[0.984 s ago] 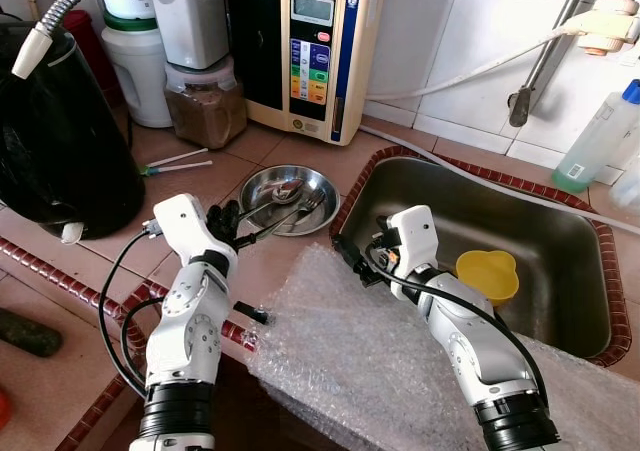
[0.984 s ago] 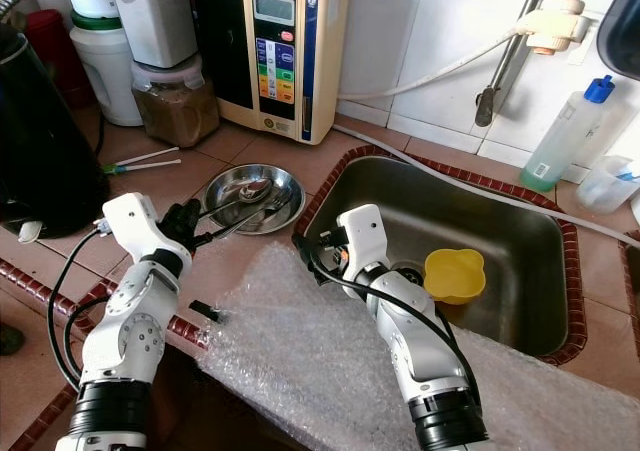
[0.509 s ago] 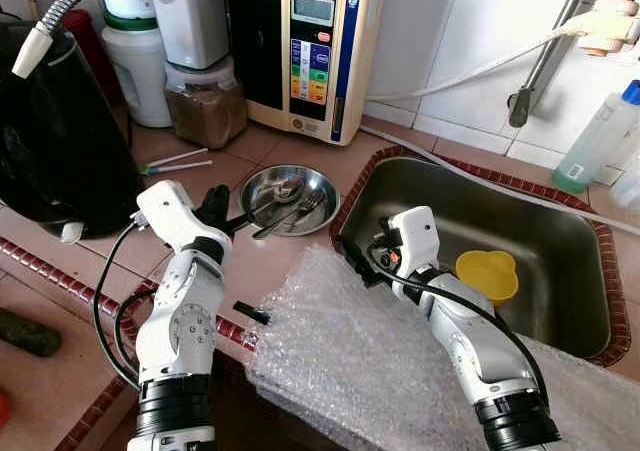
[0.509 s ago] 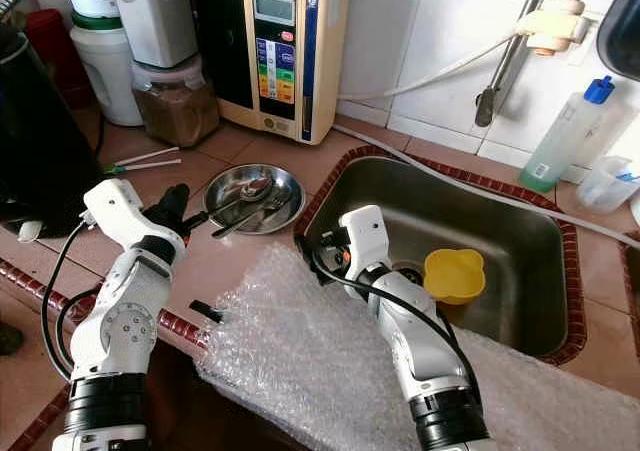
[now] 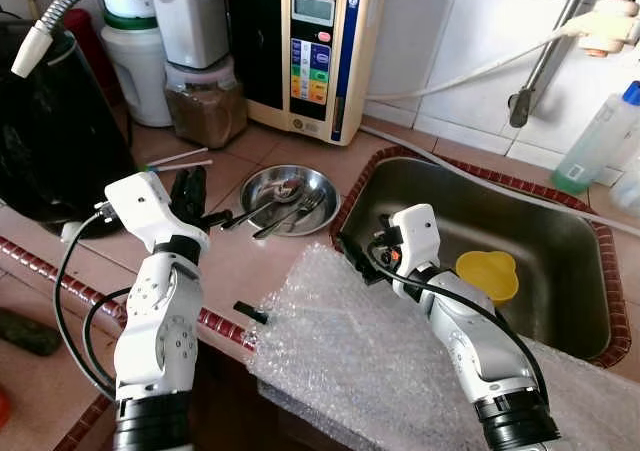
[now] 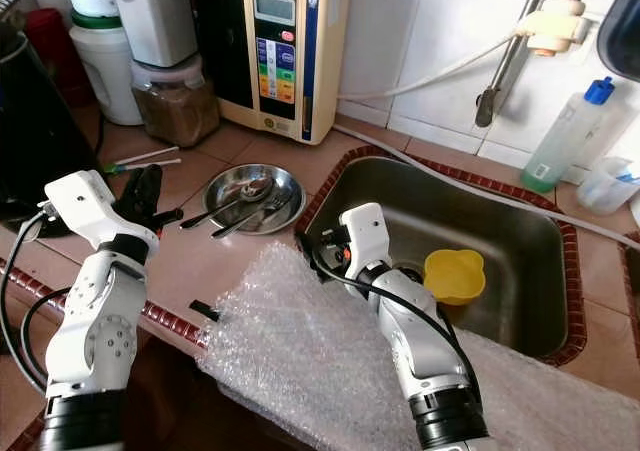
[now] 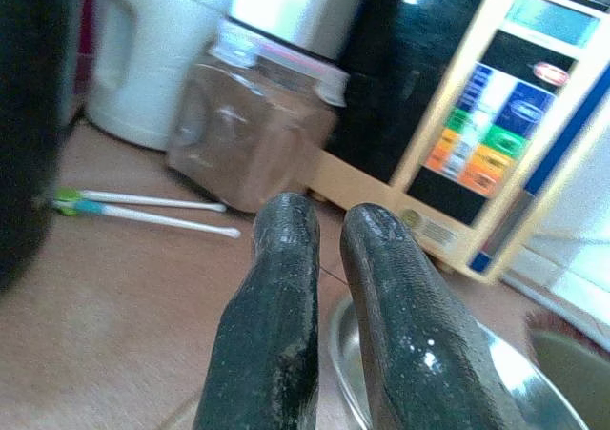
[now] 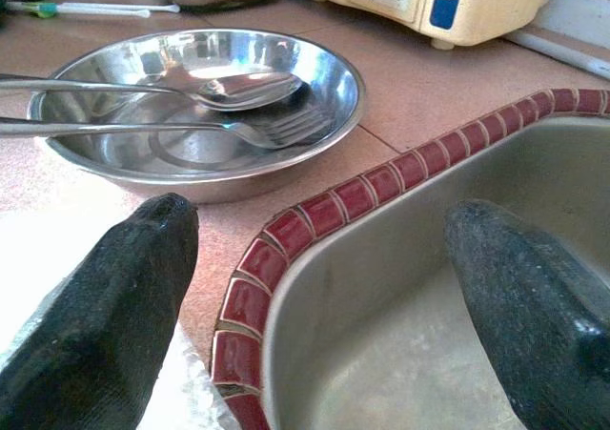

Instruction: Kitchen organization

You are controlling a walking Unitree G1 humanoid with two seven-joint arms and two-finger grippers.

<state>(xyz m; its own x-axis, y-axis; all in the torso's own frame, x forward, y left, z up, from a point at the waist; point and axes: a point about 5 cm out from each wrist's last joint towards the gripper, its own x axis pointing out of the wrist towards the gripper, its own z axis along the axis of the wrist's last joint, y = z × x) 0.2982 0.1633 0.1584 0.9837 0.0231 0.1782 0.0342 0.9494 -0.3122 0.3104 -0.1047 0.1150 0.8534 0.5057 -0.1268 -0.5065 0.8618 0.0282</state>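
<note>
The left gripper (image 5: pixel 192 193) hovered over the tiled bench (image 5: pixel 250 261), its fingers (image 7: pixel 276 287) nearly together and holding nothing. Just to the right of its fingers sat the steel bowl (image 5: pixel 262 182), with a spoon (image 5: pixel 270 193) and fork (image 5: pixel 295 211) resting in it, handles over the rim toward that gripper. The right gripper (image 5: pixel 357 258) stood spread wide at the sink (image 5: pixel 560 271) rim, over the bubble wrap (image 5: pixel 370 371); the bowl lay ahead of it. A yellow cup (image 5: pixel 487 274) sat in the sink beside it.
</note>
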